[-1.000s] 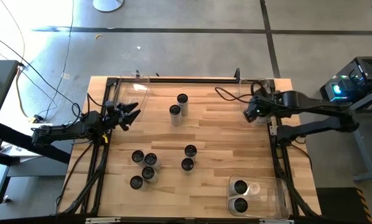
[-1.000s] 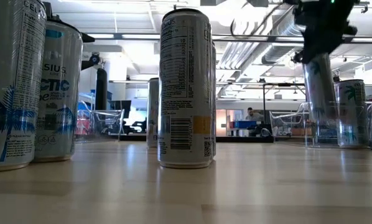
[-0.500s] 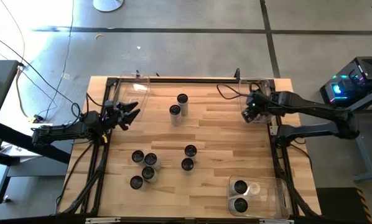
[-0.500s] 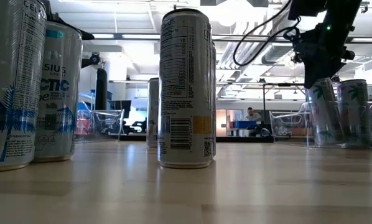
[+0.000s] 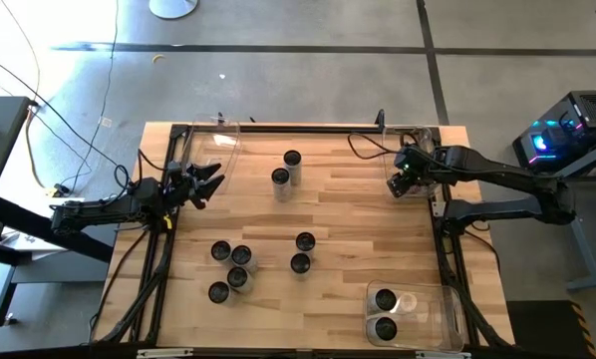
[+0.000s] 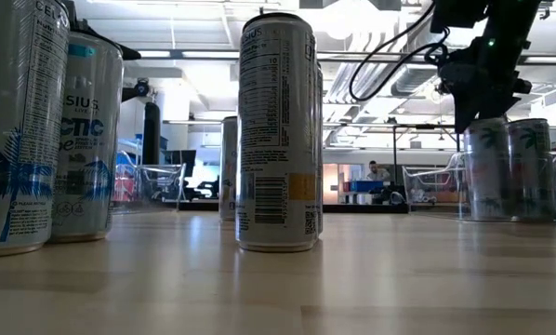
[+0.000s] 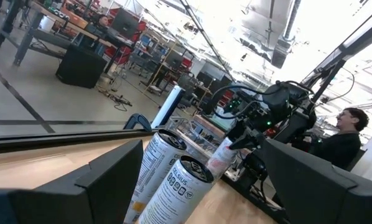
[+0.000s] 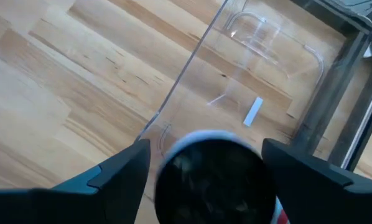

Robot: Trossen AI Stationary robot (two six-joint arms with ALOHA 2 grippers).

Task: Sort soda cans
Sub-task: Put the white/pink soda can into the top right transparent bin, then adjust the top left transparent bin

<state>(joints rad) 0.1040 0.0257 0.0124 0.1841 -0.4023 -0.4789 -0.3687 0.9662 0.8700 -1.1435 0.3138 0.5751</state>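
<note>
clearly the right gripper (image 5: 402, 183), upper right of the high view, straddles a soda can (image 8: 212, 175) inside the clear bin (image 8: 270, 56), fingers parted; lifting crookedly could tip it. left gripper (image 5: 206, 182) waits, spread.

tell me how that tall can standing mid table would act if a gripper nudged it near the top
The tall can is slim and stands upright on a narrow base, so a high nudge would probably tip it. Once down, its round side would likely roll on the smooth wooden table. Its glossy wall may be slippery.
</note>
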